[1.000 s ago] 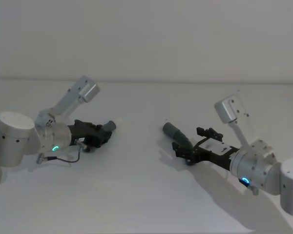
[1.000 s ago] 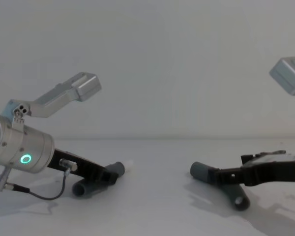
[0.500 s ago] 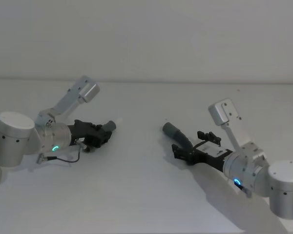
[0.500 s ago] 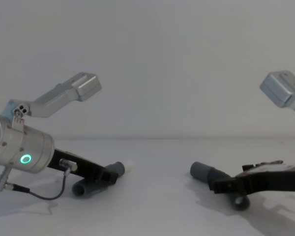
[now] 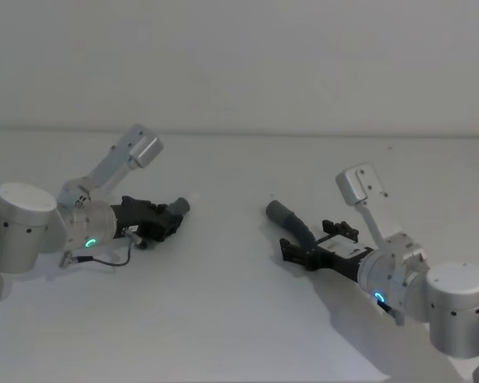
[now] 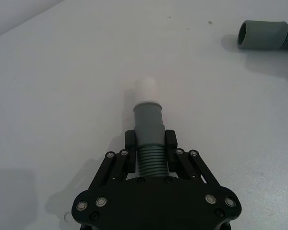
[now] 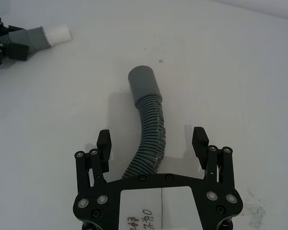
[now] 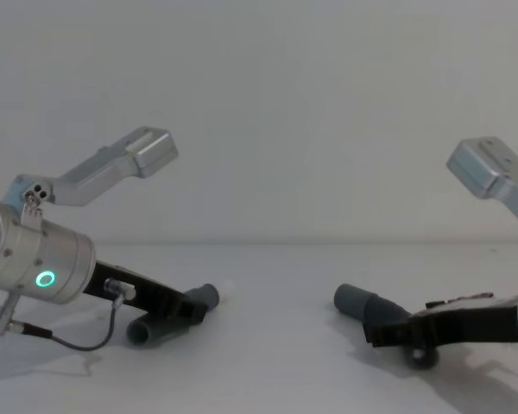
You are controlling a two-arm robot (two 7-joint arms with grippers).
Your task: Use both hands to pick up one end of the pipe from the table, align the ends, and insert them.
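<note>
While apart, tip (image 6: 146, 89) and collar (image 6: 259, 34), table (image 6: 201, 81) between.

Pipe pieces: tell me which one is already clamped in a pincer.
The white-tipped piece: the left pincer is shut on its ribbed section. The collar piece lies on the table between the right pincer's open fingers, ungripped.

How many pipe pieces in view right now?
2. The white-tipped piece is clamped in the left gripper, on the robot's left. The collared piece lies on the table, straddled by the open right gripper. None looks hidden.
</note>
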